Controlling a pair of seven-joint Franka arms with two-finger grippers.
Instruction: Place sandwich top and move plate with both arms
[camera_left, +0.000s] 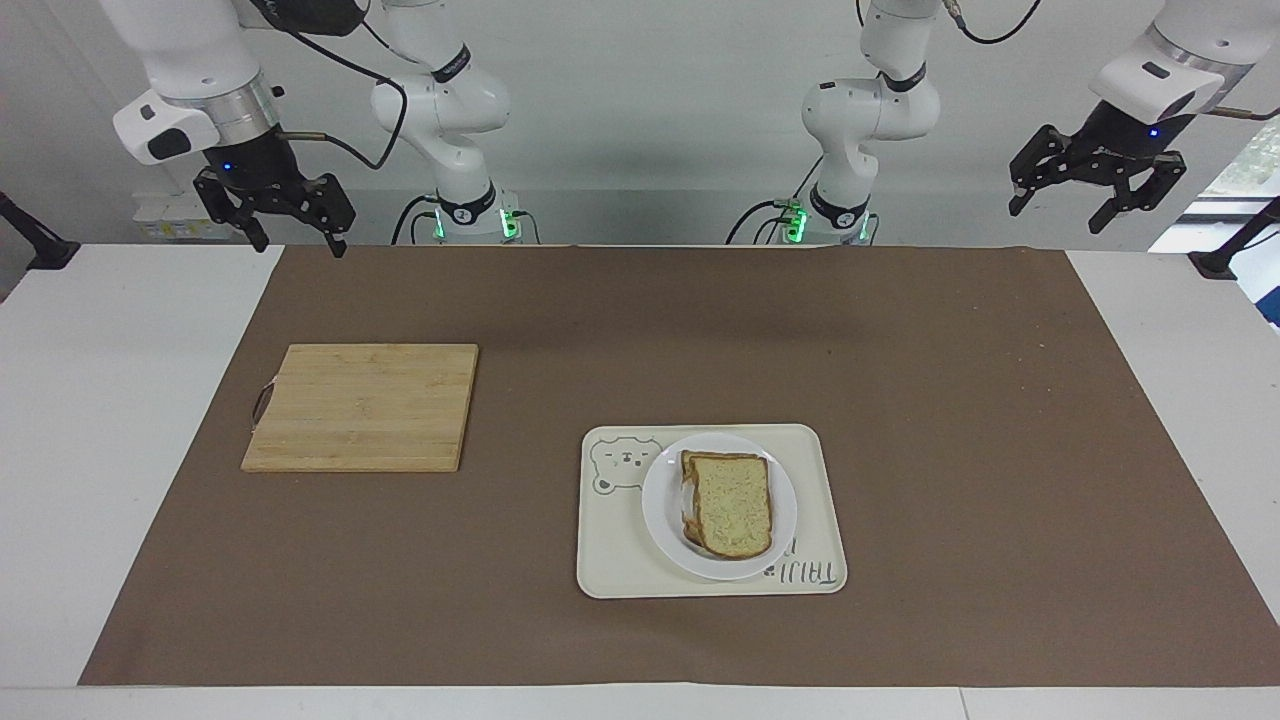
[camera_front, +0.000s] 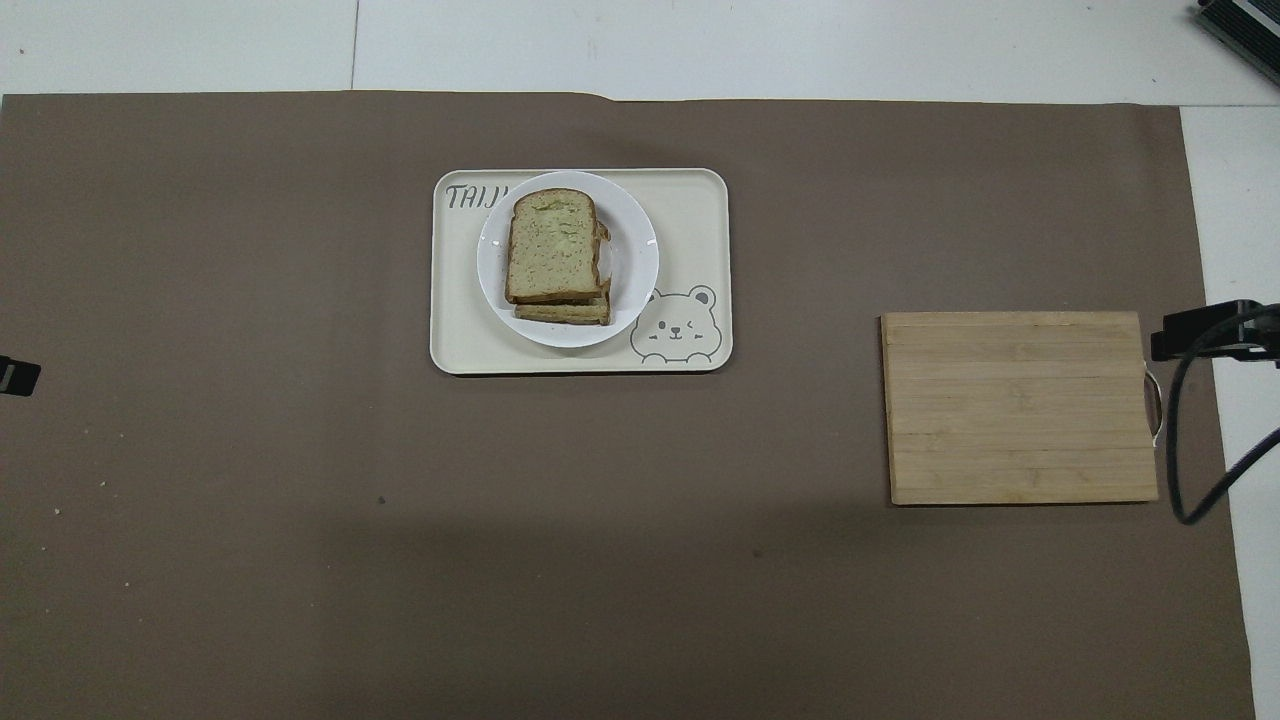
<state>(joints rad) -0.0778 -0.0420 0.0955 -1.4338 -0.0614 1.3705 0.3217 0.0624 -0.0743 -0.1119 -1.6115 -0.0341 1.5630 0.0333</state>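
We see the top slice of bread (camera_left: 733, 504) lying flat on another slice, and both sit on the small white plate (camera_left: 659, 505). The bread is longer one way than the other. Its long side runs away from the robots, and its round end points away from them too, as the overhead view (camera_front: 553, 245) shows. The slice under it peeks out a little at the end nearer the robots. The plate (camera_front: 634, 268) sits on a cream tray (camera_left: 621, 560) with a bear drawing (camera_left: 624, 464) in one corner. The plate is on the part of the tray toward the left arm's end of the table, and the bear is toward the right arm's end.

The tray (camera_front: 700, 220) lies on a big brown mat (camera_left: 560, 320) that covers most of the white table (camera_left: 100, 420). A wooden cutting board (camera_left: 364, 406) lies flat on the mat too, well apart from the tray, toward the right arm's end and a bit nearer to the robots. We see a plain pale wall at the robots' end of the table.

The left gripper (camera_left: 1096, 192) hangs high in the air over its own end of the table, and its fingers are spread apart with nothing in them. The right gripper (camera_left: 288, 222) hangs over the mat's edge at its end, with its fingers spread apart and holding nothing as well.
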